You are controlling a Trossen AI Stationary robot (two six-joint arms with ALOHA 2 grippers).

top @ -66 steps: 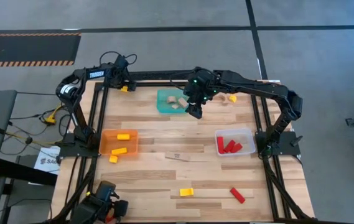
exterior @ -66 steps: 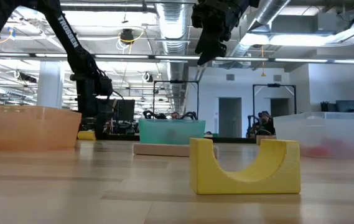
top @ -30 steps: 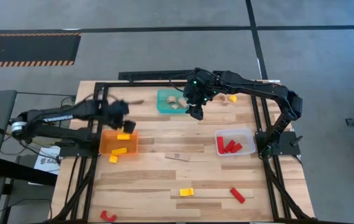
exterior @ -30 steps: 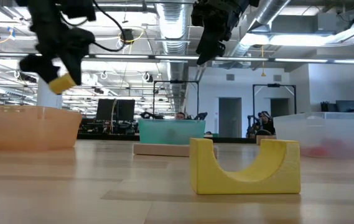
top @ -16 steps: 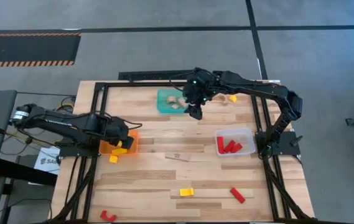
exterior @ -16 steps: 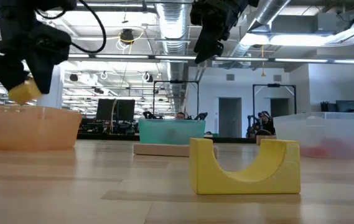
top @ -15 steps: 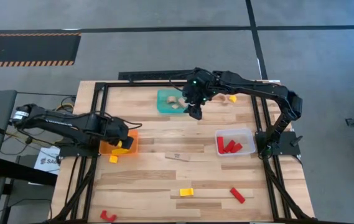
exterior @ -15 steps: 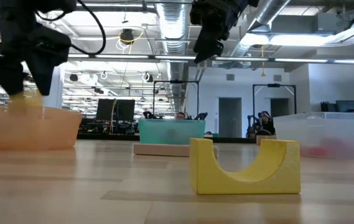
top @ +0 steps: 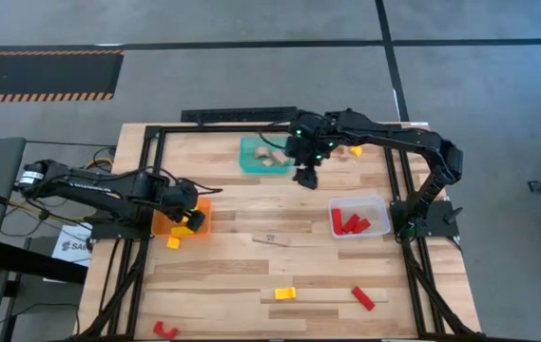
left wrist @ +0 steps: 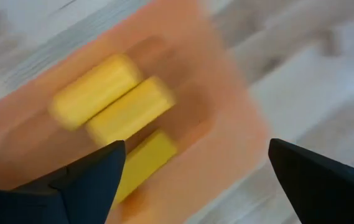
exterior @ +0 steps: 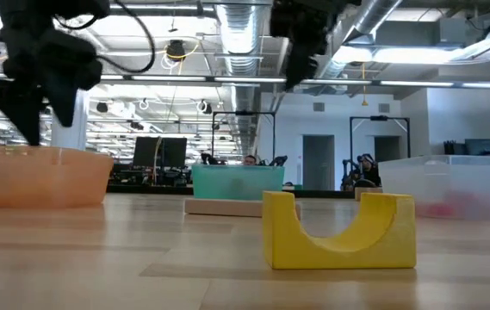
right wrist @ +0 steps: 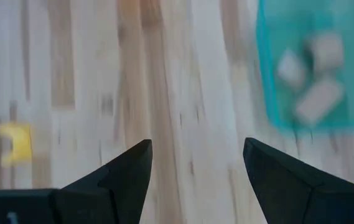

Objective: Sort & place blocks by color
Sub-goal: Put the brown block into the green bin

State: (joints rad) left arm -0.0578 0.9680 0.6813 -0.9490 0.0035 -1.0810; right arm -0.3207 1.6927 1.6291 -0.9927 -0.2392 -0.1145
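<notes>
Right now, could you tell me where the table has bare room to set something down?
The widest free patch lies mid-table, between the orange bin and the clear bin, past the tan bar. The front strip between the yellow arch and red block is tighter. Around the teal bin it is crowded by the right gripper.

Two dark jointed arms, black cables

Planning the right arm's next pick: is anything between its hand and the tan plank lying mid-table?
Nothing visible. The right hand hangs open beside the teal bin; bare wood lies between it and the tan plank.
</notes>
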